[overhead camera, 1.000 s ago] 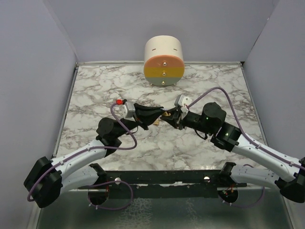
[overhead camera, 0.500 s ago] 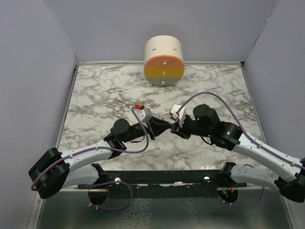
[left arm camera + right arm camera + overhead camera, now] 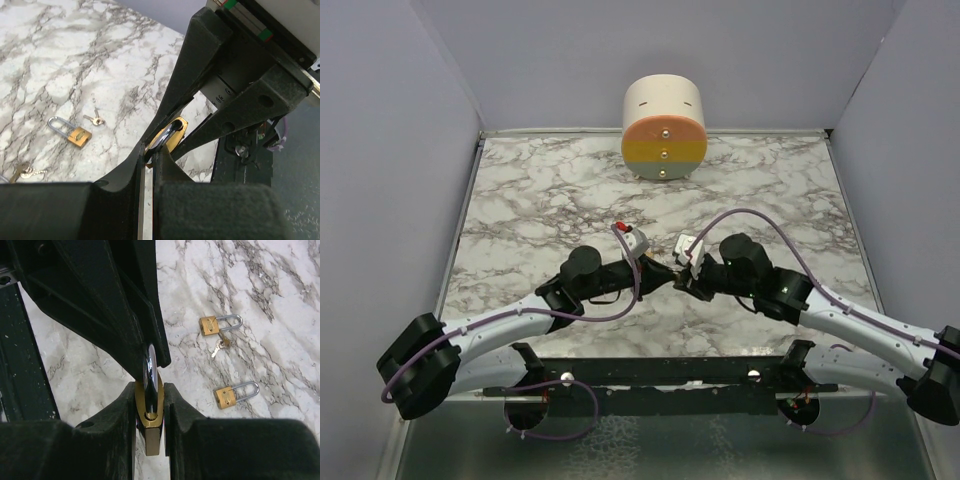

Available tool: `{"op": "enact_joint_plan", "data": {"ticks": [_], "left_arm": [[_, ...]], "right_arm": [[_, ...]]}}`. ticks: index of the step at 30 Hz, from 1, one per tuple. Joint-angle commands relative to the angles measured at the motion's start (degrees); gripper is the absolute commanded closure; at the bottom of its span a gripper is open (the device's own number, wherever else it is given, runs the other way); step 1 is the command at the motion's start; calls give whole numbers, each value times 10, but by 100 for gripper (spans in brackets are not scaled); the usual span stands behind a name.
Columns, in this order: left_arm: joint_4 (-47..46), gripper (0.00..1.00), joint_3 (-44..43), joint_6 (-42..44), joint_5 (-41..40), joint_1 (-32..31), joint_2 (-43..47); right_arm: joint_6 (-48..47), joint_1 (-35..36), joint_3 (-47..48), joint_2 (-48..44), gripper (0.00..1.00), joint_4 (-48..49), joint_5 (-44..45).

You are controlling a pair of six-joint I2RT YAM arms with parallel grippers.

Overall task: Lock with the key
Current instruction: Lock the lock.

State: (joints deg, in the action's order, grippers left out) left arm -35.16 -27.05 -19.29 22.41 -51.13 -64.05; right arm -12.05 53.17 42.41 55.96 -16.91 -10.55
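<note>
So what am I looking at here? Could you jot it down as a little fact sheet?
held item: brass padlock, between the two grippers
right gripper: shut on the padlock's body
left gripper: shut on its steel shackle
on the table: two spare padlocks, small keys beside both
at the back: cylinder with an orange, yellow and blue face
key in held padlock: cannot tell

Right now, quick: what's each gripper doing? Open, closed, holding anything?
Left gripper: closed, pinching the shackle of the padlock.
Right gripper: closed on the same padlock, clamping its brass body.
</note>
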Motion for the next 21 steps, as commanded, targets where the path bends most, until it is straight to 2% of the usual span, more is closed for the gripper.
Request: {"op": "enact_joint_plan", "data": {"ticks": [1,7,13,21], "left_arm": [[84,100,-20,-55,111,-48,-14],[84,100,-27,-58,95,-49,1],[84,100,-27,-54,84,-49,12],[84,100,-28,-47,71,-49,21]], "right_arm": [[-51,26,24,16,98,975,-83],[-62,26,8,42,98,1065,-82],[-65,26,6,54,98,1093,-64],[-85,26,11,88,98,1187,-57]]}}
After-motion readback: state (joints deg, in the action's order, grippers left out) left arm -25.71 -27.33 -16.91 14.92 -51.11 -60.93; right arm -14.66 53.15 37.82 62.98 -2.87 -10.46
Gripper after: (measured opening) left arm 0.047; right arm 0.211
